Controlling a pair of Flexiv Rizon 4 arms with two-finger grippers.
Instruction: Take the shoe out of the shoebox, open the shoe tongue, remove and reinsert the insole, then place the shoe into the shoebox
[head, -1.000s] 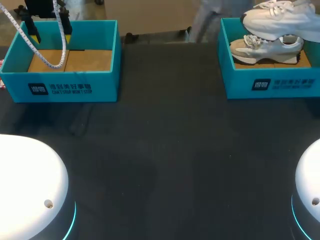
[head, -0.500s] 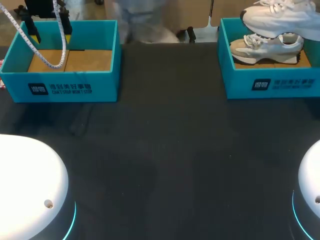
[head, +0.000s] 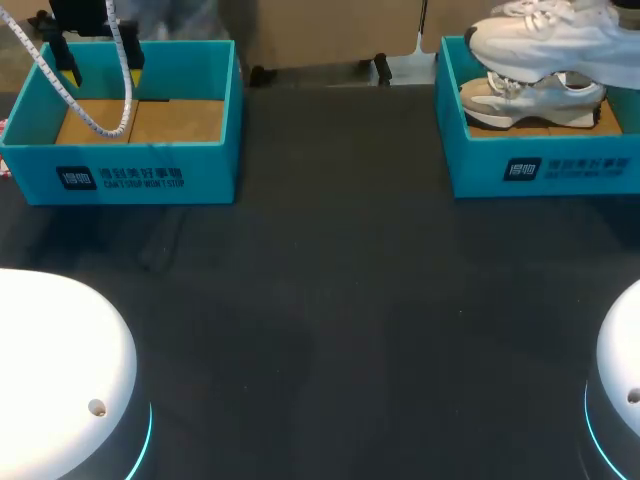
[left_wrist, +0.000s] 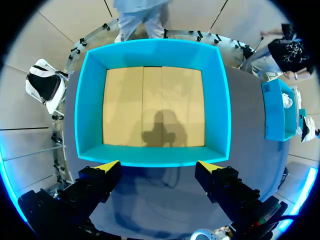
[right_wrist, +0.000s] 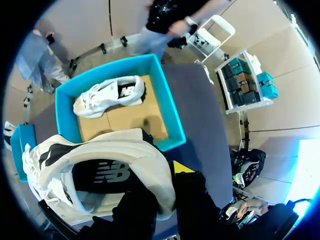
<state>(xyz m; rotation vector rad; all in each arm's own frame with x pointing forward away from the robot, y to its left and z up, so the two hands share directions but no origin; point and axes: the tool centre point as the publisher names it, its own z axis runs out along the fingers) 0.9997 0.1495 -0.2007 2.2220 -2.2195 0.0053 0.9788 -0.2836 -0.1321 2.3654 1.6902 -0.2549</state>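
While the right gripper (right_wrist: 169, 176) pinches the heel collar of the white shoe (right_wrist: 100, 170), one yellow tip showing against the outside of the heel, that shoe hangs in the air above the right shoebox (head: 540, 170), right over a second shoe (head: 530, 100) lying on the box's cardboard floor. Across the dark table (head: 330, 300), well apart, the left gripper (left_wrist: 159, 167) points straight down with its fingers spread wide over the near wall of the left shoebox (left_wrist: 90, 100), its shadow falling on the cardboard floor inside.
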